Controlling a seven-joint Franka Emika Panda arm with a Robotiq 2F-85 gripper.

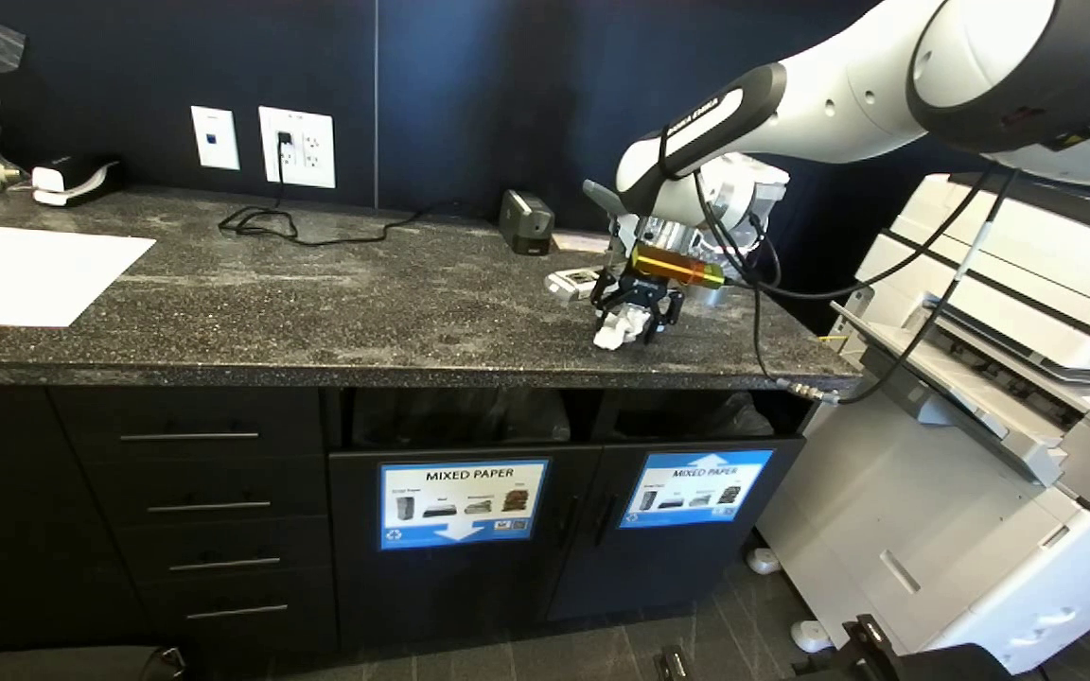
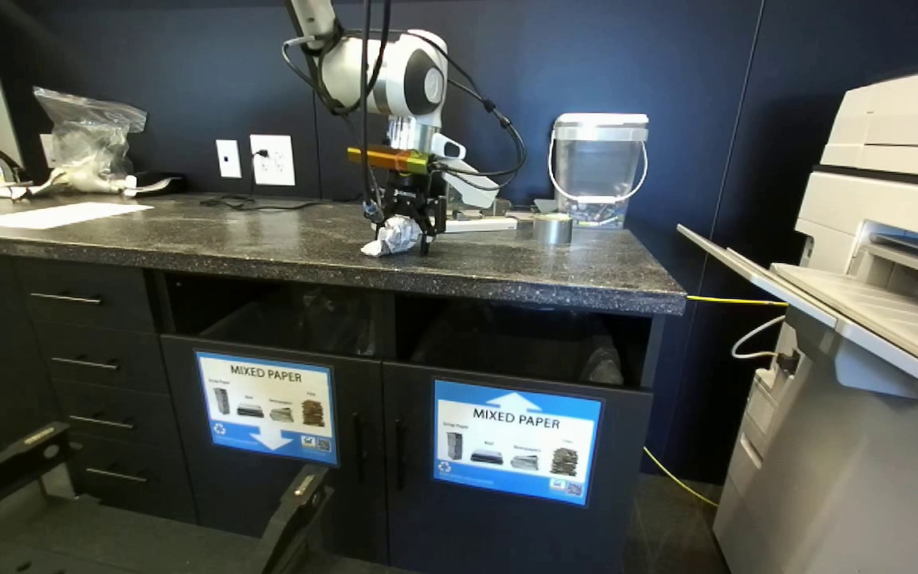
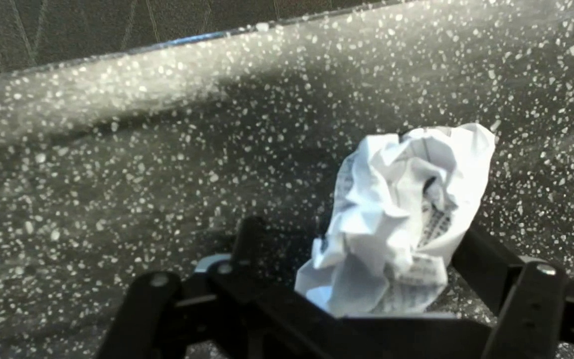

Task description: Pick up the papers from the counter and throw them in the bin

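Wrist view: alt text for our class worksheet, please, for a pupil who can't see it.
A crumpled wad of printed white paper sits between the jaws of an open black gripper, nearer the jaw at picture right. Below is a dark, white-speckled countertop, with dark floor beyond its edge at top.

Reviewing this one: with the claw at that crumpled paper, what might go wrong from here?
The claw stands open, the crumpled paper off-centre between its fingers, so closing may nudge it sideways.
Part of it juts past them toward the front edge of the counter, so a partial grip might slip.
The bin openings lie beneath that edge, where paper could snag.
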